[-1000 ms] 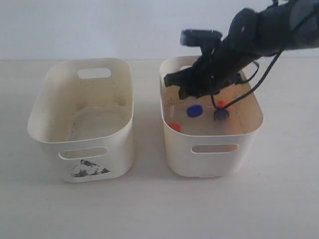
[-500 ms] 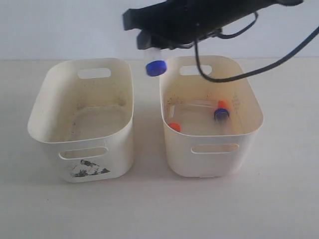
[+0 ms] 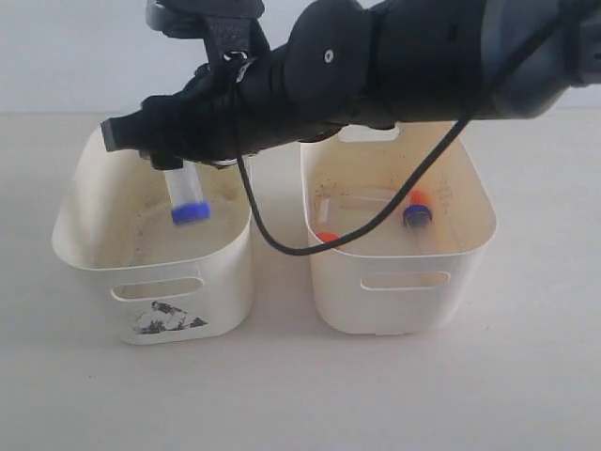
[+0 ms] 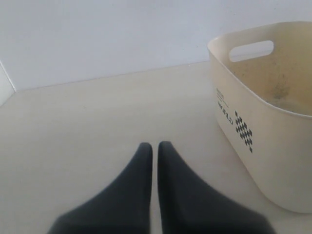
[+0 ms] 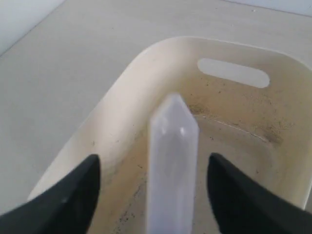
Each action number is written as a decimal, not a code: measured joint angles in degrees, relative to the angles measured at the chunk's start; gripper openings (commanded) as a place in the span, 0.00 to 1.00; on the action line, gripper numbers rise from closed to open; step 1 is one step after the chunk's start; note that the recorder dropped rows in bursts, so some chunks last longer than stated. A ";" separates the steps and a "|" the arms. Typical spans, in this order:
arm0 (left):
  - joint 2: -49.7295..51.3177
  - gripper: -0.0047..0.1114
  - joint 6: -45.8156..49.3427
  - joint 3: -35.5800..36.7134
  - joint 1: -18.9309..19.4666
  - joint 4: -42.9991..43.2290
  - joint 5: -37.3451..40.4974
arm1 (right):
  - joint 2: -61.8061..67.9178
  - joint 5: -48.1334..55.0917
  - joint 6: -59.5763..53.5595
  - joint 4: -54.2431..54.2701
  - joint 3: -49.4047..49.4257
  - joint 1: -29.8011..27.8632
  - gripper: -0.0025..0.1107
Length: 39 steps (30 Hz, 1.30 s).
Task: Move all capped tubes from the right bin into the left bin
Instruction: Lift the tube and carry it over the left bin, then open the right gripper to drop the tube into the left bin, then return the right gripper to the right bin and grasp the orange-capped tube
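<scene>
The right gripper point(image 5: 153, 161) gapes wide over the left bin point(image 3: 230, 282), the blue-capped tube point(image 3: 185, 193) upright, cap down, loose between its fingers.

Left cream-white rounded plastic bin point(image 3: 94, 254): torn black-grey sticker patch point(image 3: 167, 320) on front, dark speckles inside, black checker print point(image 4: 243, 131) on side.
Right cream-white rounded plastic bin point(image 3: 404, 310): plain front; inside it orange-red cap point(image 3: 327, 239), blue cap point(image 3: 416, 216).
Clear plastic tube with blue cap point(image 3: 188, 199).
Black right tool point(image 5: 153, 157), black left tool point(image 4: 154, 146).
Surface point(image 3: 300, 395) pale beige.
</scene>
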 measured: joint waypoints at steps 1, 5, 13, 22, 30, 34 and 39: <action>0.00 0.08 0.00 0.00 0.00 0.00 0.00 | 0.50 -0.39 0.00 0.00 0.00 0.00 0.70; 0.00 0.08 0.00 0.00 0.00 0.00 0.00 | 0.91 0.40 -0.90 -0.81 0.00 -0.12 0.58; 0.00 0.08 0.00 0.00 0.00 0.00 0.00 | -4.75 28.79 -4.02 -16.70 -8.14 -15.09 0.42; 0.00 0.08 0.00 0.00 0.00 0.00 0.00 | 1.68 39.63 1.31 -25.39 -8.52 -20.84 0.42; 0.00 0.08 0.00 0.00 0.00 0.00 0.00 | 9.30 34.94 14.81 -17.83 -8.52 -20.94 0.42; 0.00 0.08 0.00 0.00 0.00 0.00 0.00 | 11.07 33.56 15.59 -12.93 -8.52 -20.94 0.42; 0.00 0.08 0.00 0.00 0.00 0.00 0.00 | 12.66 32.49 15.69 -10.00 -8.54 -20.94 0.42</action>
